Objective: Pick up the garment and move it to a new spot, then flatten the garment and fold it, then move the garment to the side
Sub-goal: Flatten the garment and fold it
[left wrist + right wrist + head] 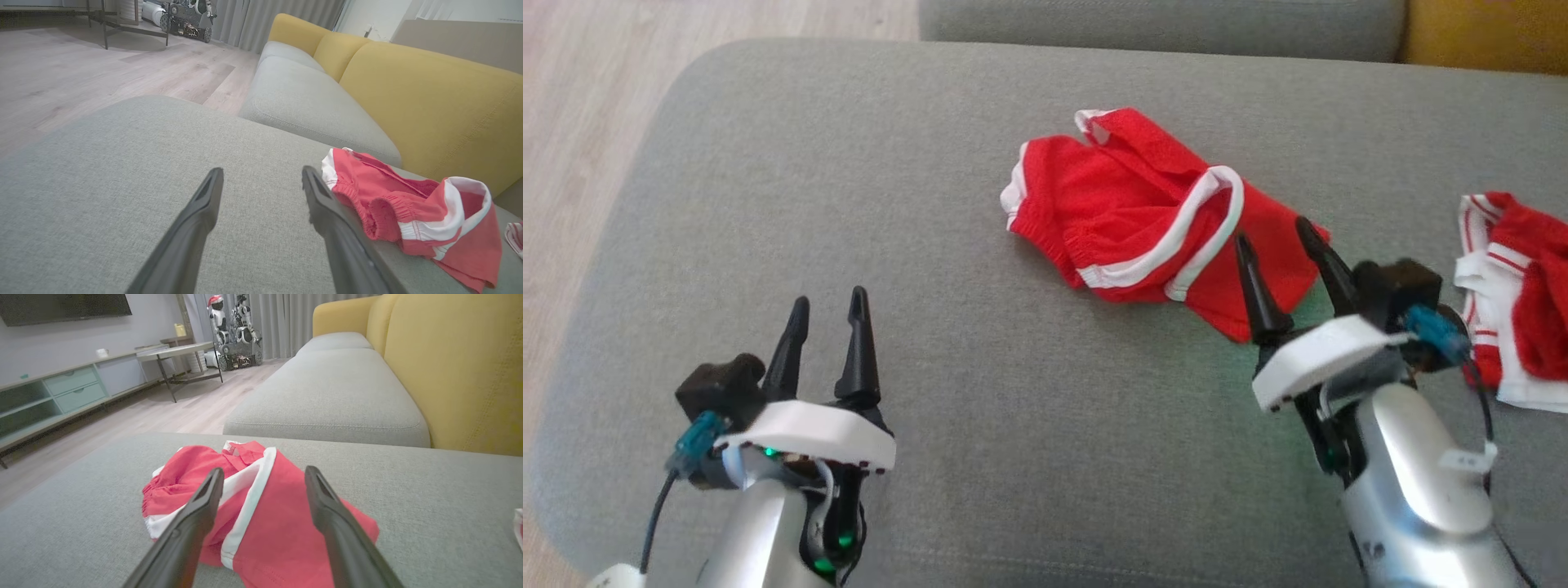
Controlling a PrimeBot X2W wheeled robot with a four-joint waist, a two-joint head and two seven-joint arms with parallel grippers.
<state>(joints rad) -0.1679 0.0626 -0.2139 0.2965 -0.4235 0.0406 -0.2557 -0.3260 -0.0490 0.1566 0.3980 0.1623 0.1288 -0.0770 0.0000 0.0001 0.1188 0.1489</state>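
Crumpled red mesh shorts with white trim (1127, 220) lie on the grey fabric cushion (849, 163) directly ahead of our right claw (1272, 230), spread and empty; our left claw (829, 296), likewise spread, stands well apart.

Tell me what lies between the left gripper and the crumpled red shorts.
Nothing but bare grey cushion: in the head view the stretch from the left gripper to the red shorts holds no object. The left wrist view agrees.

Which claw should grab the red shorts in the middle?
The right claw, probably. It is open, with its tips over the near edge of the red shorts. The left claw, also open, sits over bare cushion, well apart from them.
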